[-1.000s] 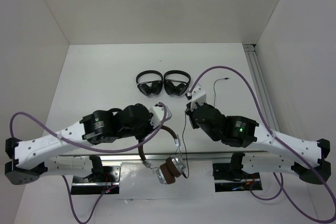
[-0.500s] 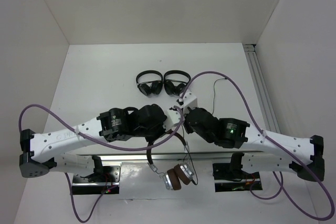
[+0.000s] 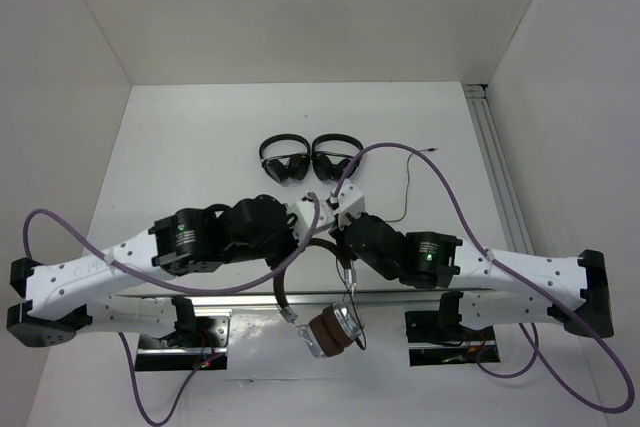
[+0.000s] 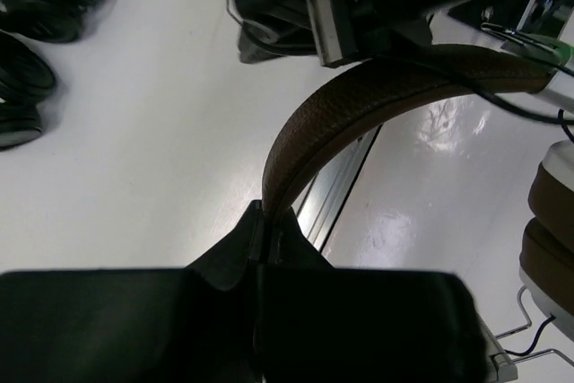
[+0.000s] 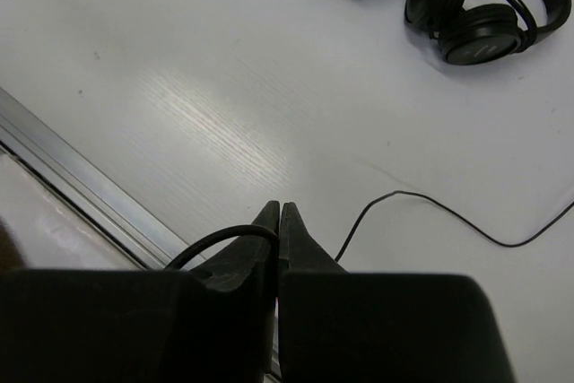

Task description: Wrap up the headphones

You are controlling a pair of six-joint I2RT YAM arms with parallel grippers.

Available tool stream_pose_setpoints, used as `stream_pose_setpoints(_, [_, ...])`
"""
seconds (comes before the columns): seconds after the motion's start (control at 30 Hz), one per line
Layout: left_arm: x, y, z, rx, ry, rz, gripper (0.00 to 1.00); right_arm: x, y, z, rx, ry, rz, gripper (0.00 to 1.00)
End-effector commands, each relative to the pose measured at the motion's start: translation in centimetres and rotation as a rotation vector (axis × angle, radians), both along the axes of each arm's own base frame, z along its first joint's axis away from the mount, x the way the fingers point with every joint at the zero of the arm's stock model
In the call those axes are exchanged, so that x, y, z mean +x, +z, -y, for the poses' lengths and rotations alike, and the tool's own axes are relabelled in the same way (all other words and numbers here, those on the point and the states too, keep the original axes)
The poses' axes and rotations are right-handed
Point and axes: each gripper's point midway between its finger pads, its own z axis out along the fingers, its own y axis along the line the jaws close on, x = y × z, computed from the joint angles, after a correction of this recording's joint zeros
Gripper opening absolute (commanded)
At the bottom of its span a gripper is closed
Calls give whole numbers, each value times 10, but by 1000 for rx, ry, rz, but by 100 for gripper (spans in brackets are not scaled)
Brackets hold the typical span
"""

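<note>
**Headphones held; both arms engaged**

We find L end effector [image 4: 267, 221] clamped on brown headband of headphones [image 4: 377, 96], held above desk [image 3: 200, 147] near edge, earcups hanging. R end effector [image 5: 279, 219] pinched tight on thin black cable [image 5: 393, 193]; rest trails across desk.

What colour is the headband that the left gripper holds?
Brown; the curved grained headband shows best in the left wrist view.

The left arm [image 3: 90, 282] and right arm [image 3: 520, 272] are white with black joints [image 3: 190, 239], purple cables [image 3: 405, 146]
</note>
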Motion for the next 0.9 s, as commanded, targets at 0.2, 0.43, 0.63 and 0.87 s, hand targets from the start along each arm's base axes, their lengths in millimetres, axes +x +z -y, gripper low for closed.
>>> stream_pose_setpoints(0.2, [6, 90, -3, -360, 55, 125, 0, -3, 3, -7, 48, 16, 3, 0])
stream_pose_setpoints(0.43, [24, 102, -17, -395, 207, 157, 0, -9, 6, -19, 107, 97, 30, 5])
stream_pose_setpoints(0.63, [34, 127, -33, -505, 347, 160, 0, -10, 15, -37, 226, 172, 69, 11])
stream_pose_setpoints(0.87, [36, 166, -57, -682, 450, 155, 0, -17, 33, -73, 393, 367, 142, 27])
